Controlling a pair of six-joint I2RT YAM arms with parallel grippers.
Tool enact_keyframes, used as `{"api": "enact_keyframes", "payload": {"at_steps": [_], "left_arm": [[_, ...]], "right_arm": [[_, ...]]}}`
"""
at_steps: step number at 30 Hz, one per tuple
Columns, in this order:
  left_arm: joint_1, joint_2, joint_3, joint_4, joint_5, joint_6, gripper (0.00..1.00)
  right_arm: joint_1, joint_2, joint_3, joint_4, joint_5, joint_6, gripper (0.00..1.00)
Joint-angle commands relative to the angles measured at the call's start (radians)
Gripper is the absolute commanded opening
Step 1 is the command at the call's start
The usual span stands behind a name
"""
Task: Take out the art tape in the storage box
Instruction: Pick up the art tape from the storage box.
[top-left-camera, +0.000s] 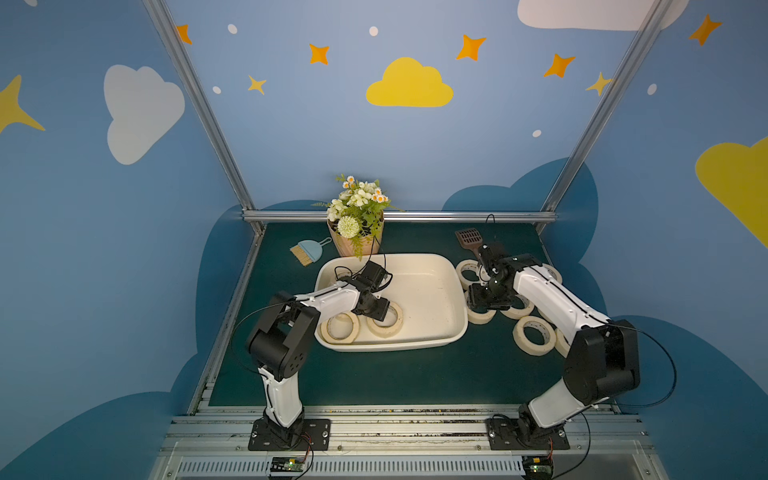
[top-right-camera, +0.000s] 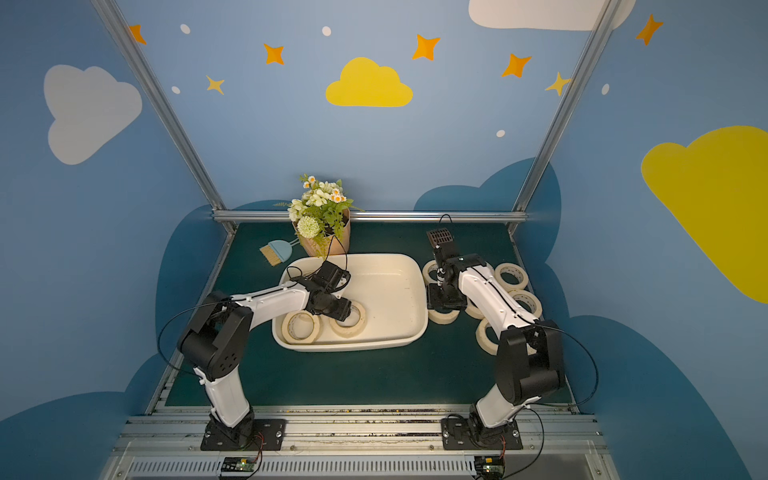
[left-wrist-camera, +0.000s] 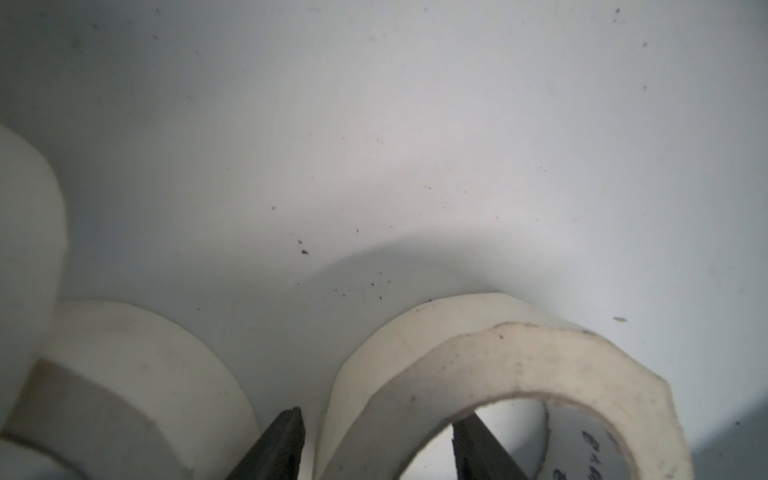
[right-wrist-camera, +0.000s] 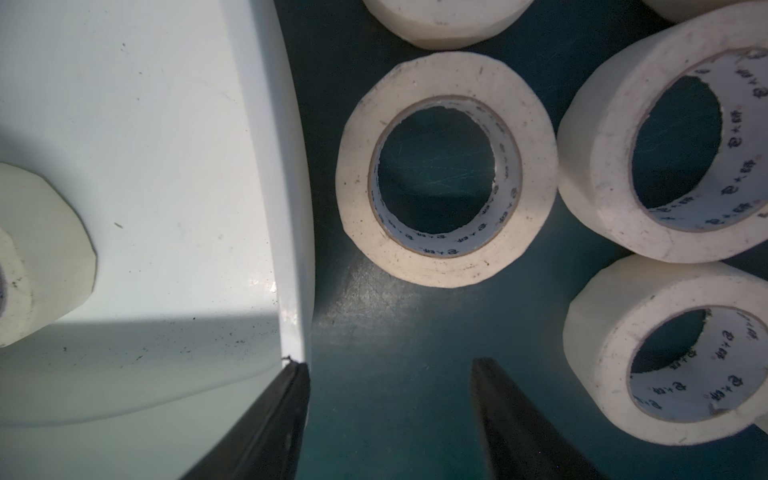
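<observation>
Tape in box: two rolls are lying flat in the lower-left part of the box (top-left-camera: 419, 266) in both top views, one roll (top-left-camera: 386, 322) under the left claw, the other roll (top-left-camera: 340, 327) just beside it toward the frame's left.
Tape out: the remaining rolls, but for a third still in the box at its back left behind the left arm, are sitting on the mat (top-left-camera: 374, 378) right of the box, among them a near roll (top-left-camera: 534, 335) at the lower right of the cluster.
Left claw: the left claw (left-wrist-camera: 376, 440) is straddling the wall of the roll (left-wrist-camera: 457, 374), one finger (left-wrist-camera: 282, 440) outside in the gap between the two rolls, the other finger (left-wrist-camera: 478, 449) inside the core; it is partly open, and whether the pads are pressing the wall I cannot tell.
Key relation: the roll is directly at the claw, its core axis pointing up, so I judge the coming move to be a close and a straight lift.
Nearer arm: the left, clearly.
Right claw: the right claw (right-wrist-camera: 388, 395) is hanging open and empty over the mat, just outside the box rim (right-wrist-camera: 291, 208), a placed roll (right-wrist-camera: 446, 166) lying ahead of it.
Edges: the second roll (left-wrist-camera: 124, 374) is crowding the outer finger.
Room: the box floor up-frame to the right is lying bare; the right rim is the edge to cross.
</observation>
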Motion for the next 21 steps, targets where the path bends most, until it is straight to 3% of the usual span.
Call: {"api": "enact_keyframes", "payload": {"at_steps": [1,8,15,21], "left_arm": [[0.005,0.015,-0.001,-0.009,-0.002,0.007,0.47],[0.005,0.007,0.048,-0.032,-0.026,0.024,0.17],[-0.01,0.018,0.186,-0.101,-0.031,0.05,0.04],[-0.034,0.018,0.274,-0.141,-0.025,0.052,0.03]], "right_arm": [[0.026,-0.005,0.001,-0.032,-0.011,0.022,0.67],[0.1,0.019,0.079,-0.035,-0.044,0.04,0.66],[0.198,0.113,0.245,-0.01,-0.135,0.046,0.64],[0.248,0.191,0.317,0.062,-0.22,0.076,0.62]]}}
